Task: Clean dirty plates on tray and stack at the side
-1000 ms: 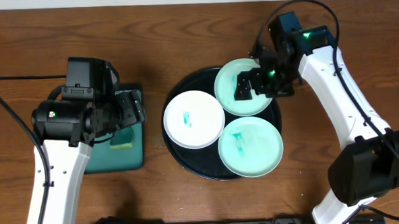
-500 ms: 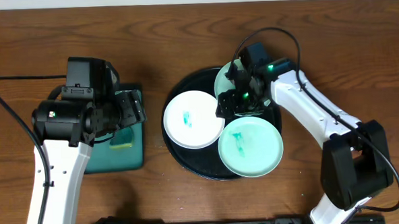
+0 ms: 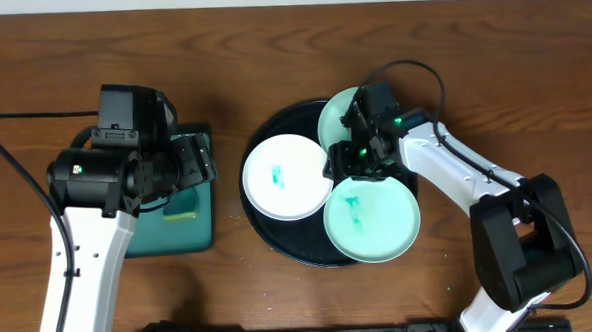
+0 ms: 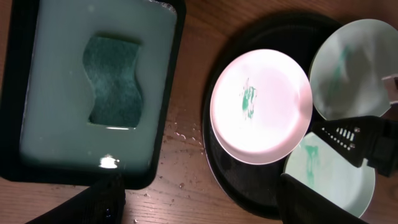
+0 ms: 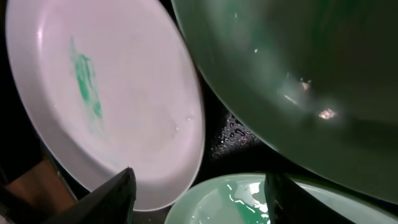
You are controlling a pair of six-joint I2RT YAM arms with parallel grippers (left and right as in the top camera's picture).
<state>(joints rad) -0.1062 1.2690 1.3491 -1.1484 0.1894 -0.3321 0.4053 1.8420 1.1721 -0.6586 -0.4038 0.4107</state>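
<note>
pincer of right arm (image 3: 350, 160) half hides far mint plate (image 3: 336, 118).

Left arm (image 3: 80, 270): long white link, with a round black joint (image 3: 84, 177) nearer the left jaws bearing a small red and green mark, and a boxy black motor housing (image 3: 125, 111) above it. Thin black cable (image 3: 16, 170) looping out at the far side from the jaws. Right arm (image 3: 456, 169): white links again, black wrist block (image 3: 379, 107) just behind the right jaws lit by a green lamp (image 3: 397, 121), bulky black joint (image 3: 525, 248) farthest back, black cable (image 3: 417, 65) arching over. Fingers (image 4: 102, 202) matt black. On the side of the right jaws, a pale dotted pattern (image 4: 344, 132).
</note>
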